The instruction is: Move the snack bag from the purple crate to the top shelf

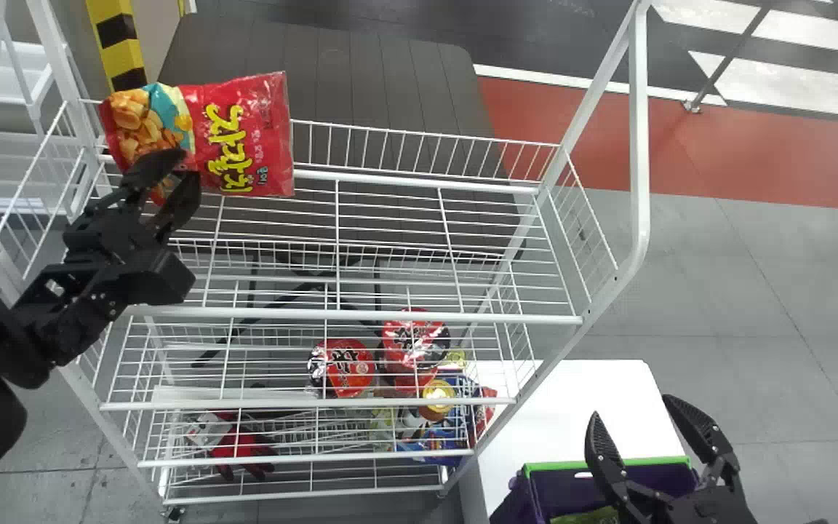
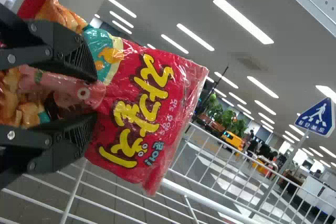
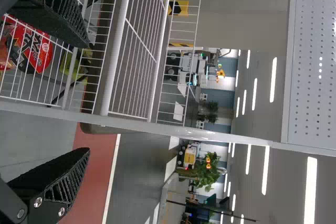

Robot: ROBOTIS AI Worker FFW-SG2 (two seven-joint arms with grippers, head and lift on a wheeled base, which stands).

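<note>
My left gripper [image 1: 188, 166] is at the rear left of the rack's top shelf [image 1: 382, 177], shut on the red snack bag [image 1: 233, 138]. The bag's printed face is toward me, and it overlaps the back rail. In the left wrist view, the left gripper [image 2: 94, 97] has a fold of the snack bag [image 2: 142, 114] between its fingers. My right gripper [image 1: 633, 406] stands open above the purple crate [image 1: 528, 502] at the lower right. In the right wrist view, nothing is between the fingertips of the right gripper [image 3: 88, 98].
Lower shelves hold red noodle cups [image 1: 350, 367], other packets and red gloves [image 1: 241, 445]. A white table [image 1: 572, 407] supports the crate, which has a green packet [image 1: 586, 515] inside. The rack's white right post [image 1: 639, 145] rises between the two arms.
</note>
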